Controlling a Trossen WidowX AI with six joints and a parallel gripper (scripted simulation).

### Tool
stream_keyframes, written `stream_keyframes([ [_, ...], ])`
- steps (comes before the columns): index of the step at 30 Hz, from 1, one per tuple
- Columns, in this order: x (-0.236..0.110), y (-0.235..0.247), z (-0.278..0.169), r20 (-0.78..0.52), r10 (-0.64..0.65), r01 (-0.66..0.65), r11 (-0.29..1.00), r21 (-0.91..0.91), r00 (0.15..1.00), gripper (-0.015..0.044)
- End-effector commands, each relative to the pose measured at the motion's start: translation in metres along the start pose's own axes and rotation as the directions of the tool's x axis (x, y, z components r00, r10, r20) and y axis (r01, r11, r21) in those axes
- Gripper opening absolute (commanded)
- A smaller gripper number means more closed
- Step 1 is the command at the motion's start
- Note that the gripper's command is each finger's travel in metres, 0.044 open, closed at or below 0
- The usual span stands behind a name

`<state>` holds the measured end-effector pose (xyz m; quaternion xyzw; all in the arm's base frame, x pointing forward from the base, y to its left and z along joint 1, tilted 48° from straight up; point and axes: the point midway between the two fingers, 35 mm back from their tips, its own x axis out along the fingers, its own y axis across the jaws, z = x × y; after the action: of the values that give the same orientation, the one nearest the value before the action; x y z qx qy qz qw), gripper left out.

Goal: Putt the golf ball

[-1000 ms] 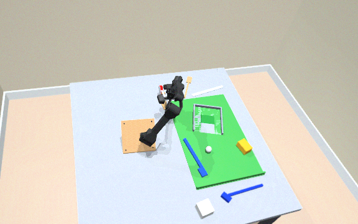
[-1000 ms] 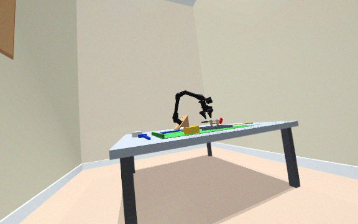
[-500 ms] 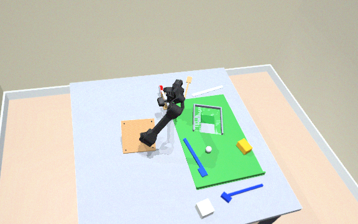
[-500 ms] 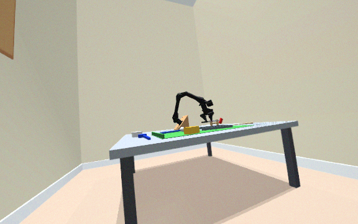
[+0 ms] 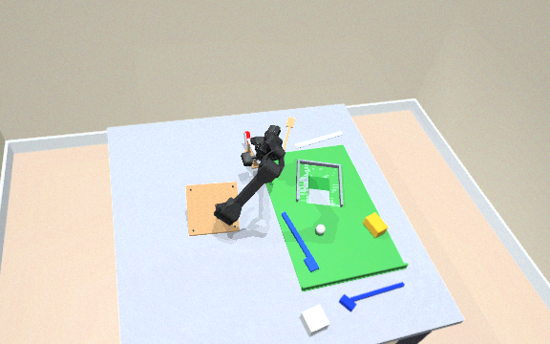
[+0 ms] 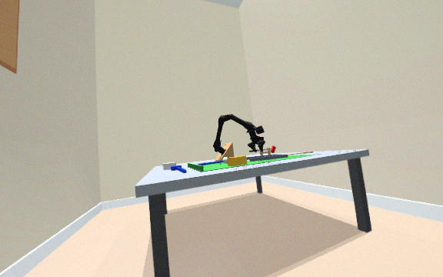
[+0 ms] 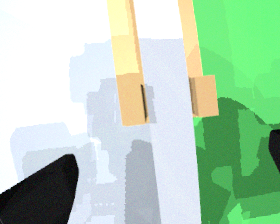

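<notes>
Looking down, we see a pale grey table (image 5: 170, 287) in a beige-walled room, green mat (image 5: 351, 258) at right. Our gripper (image 5: 252, 152) hangs upper centre, jaws wide apart, holding nothing.

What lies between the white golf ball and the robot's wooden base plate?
In the top view, a blue putter lies on the green mat between the golf ball and the base plate.

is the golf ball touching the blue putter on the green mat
Apart. The top view shows bare green mat between the golf ball and the blue putter.
</notes>
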<state>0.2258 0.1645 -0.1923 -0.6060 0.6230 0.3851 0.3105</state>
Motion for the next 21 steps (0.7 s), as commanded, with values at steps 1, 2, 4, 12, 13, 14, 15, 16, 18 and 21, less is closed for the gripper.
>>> stream_keyframes([
  [1, 0.0086, 0.0008, -0.0038, -0.008, 0.003, -0.003, 1.000, -0.002, 1.000, 0.0440],
  [2, 0.0101, 0.0008, -0.0043, -0.008, 0.003, -0.003, 1.000, -0.002, 1.000, 0.0440],
  [4, 0.0128, 0.0009, -0.0052, -0.008, 0.003, -0.003, 1.000, -0.002, 1.000, 0.0440],
  [12, 0.0106, 0.0006, -0.0037, -0.003, 0.003, -0.003, 1.000, 0.001, 1.000, 0.0335],
  [13, 0.0106, 0.0006, -0.0037, -0.003, 0.003, -0.003, 1.000, 0.001, 1.000, 0.0309],
  [14, 0.0106, 0.0006, -0.0037, -0.003, 0.003, -0.003, 1.000, 0.001, 1.000, 0.0282],
  [15, 0.0106, 0.0006, -0.0037, -0.003, 0.003, -0.003, 1.000, 0.001, 1.000, 0.0256],
  [16, 0.0106, 0.0006, -0.0037, -0.003, 0.003, -0.003, 1.000, 0.001, 1.000, 0.0230],
  [18, 0.0106, 0.0006, -0.0037, -0.003, 0.003, -0.003, 1.000, 0.001, 1.000, 0.0177],
  [21, 0.0106, 0.0006, -0.0037, -0.003, 0.003, -0.003, 1.000, 0.001, 1.000, 0.0099],
])
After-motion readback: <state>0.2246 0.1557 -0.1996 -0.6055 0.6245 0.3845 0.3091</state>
